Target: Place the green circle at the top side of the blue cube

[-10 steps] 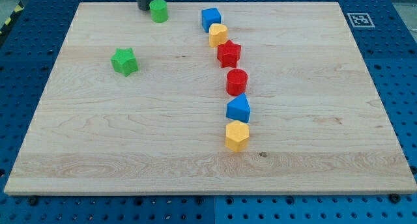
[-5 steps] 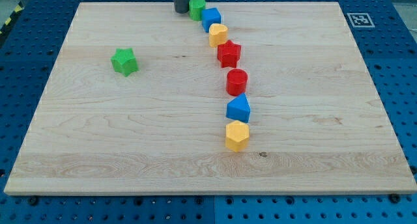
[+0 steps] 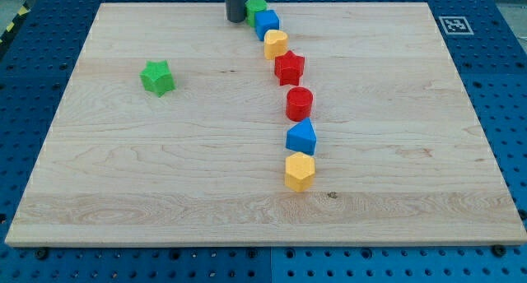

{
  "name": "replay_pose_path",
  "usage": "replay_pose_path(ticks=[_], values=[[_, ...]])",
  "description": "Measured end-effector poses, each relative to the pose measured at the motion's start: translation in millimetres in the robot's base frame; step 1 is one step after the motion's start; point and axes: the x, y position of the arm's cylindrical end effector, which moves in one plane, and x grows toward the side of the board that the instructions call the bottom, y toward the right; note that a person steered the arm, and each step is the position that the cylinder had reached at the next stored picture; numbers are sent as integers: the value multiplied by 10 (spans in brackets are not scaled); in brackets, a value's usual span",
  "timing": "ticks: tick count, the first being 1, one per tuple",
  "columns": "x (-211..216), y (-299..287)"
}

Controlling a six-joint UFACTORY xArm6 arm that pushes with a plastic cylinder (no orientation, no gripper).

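You see my tip (image 3: 235, 20) at the tabletop's (image 3: 123, 192) far edge, touching the green circle (image 3: 255, 7) at its 9 o'clock. That circle touches the blue cube (image 3: 266, 23) at the cube's 11 o'clock. No fingers here.

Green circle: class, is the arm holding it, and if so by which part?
Nothing is held. My tip only stands against the green circle on its left side in the view, while the blue cube touches the circle's lower right.
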Motion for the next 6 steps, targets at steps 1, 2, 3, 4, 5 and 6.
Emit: replay_pose_path(ticks=[1, 2, 3, 4, 5, 6], values=[[83, 28], [83, 70], [83, 228], [83, 368], [83, 308], [179, -106]])
